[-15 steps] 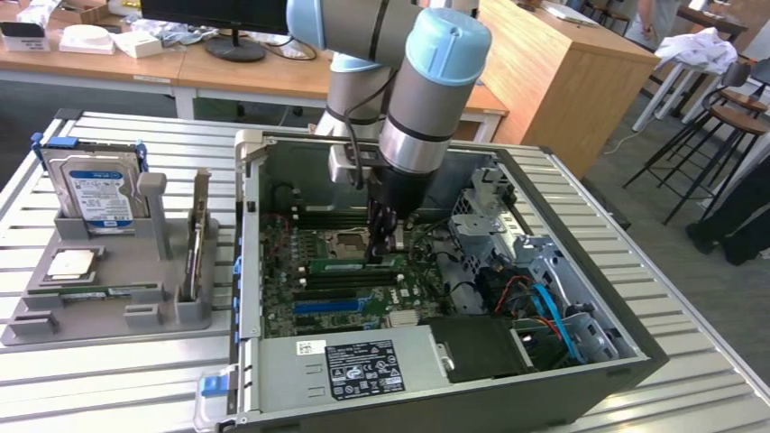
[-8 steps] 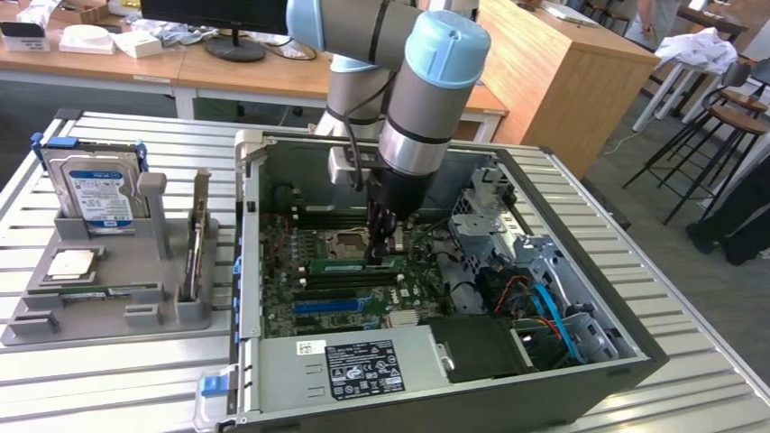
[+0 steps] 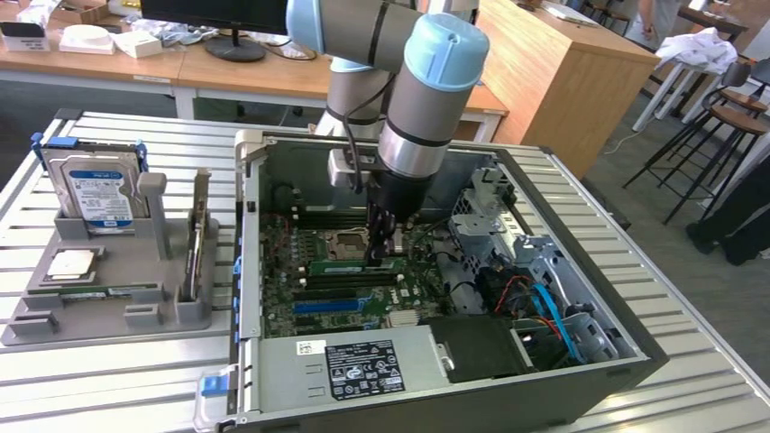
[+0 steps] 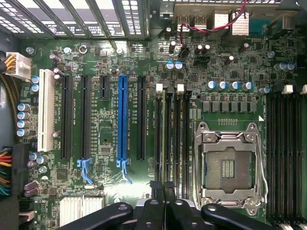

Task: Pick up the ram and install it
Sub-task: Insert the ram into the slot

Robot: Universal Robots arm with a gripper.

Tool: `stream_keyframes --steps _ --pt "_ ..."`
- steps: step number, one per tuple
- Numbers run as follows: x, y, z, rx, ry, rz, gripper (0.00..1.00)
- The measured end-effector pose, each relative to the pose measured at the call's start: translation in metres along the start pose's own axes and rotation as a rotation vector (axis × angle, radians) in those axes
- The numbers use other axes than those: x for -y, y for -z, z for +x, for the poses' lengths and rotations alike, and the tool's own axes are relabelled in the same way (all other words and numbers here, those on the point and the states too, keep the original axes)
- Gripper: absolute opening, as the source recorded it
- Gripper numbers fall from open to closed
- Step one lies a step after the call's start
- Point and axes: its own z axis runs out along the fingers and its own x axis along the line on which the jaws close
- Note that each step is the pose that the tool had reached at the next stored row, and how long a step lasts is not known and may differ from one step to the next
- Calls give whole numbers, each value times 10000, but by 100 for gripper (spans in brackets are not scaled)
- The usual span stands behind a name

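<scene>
Fingers are close together, pinching the thin green ram by its top edge. It stands on edge at a slot, just beside the empty socket, on the board inside the open case. Picking up is done. I cannot tell if the ram is pushed fully in, so that part may be left.

Grn ram, blue PCIe slot, gry tray.
</scene>
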Motion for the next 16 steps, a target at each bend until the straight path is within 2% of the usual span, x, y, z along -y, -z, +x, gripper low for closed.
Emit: stream_keyframes --steps 16 --pt "0 -9 15 1 -6 1 11"
